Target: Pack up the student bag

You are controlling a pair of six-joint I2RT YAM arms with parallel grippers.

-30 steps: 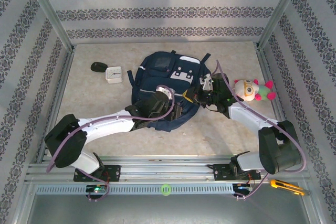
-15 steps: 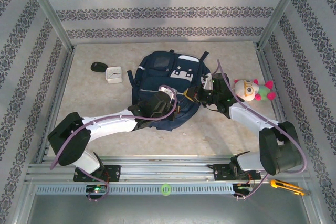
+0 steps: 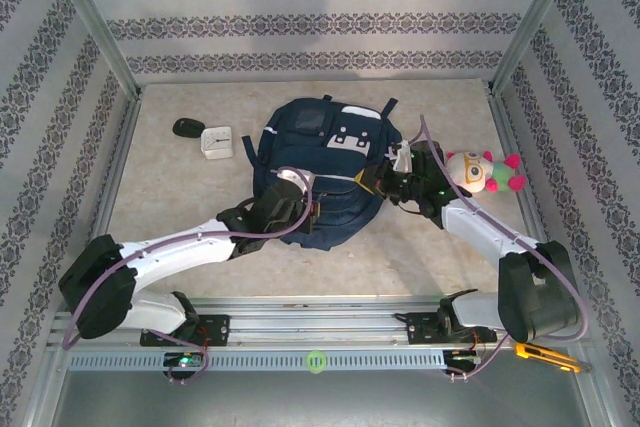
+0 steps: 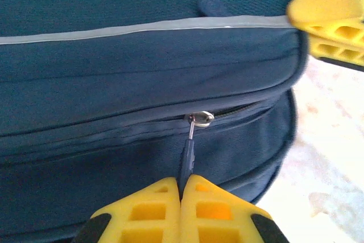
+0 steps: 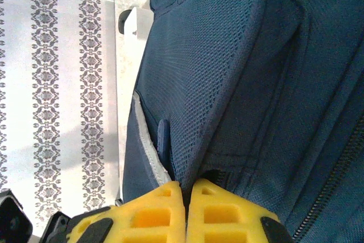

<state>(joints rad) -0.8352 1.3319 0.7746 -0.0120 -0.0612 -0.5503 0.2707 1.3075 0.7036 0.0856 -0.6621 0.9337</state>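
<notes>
Table [image 3: 180, 207] bears student bag [image 3: 300, 137], clock [image 3: 216, 142], plush toy [image 3: 480, 172].

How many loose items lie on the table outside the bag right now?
3: a black oval item and a white square clock left of the student bag, a plush toy to its right. The bag may hide others.

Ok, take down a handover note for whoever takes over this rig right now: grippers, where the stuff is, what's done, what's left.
Left gripper: shut on the zipper pull of the student bag.
Right gripper: shut on the bag's fabric at its right side, apparently bracing it.
The bag lies mid-table. The plush toy is to its right; the white clock and a small black item are to its left, all outside it.
Done: both grips set.
Left: probably draw the zipper open, load the items, zip up.
</notes>
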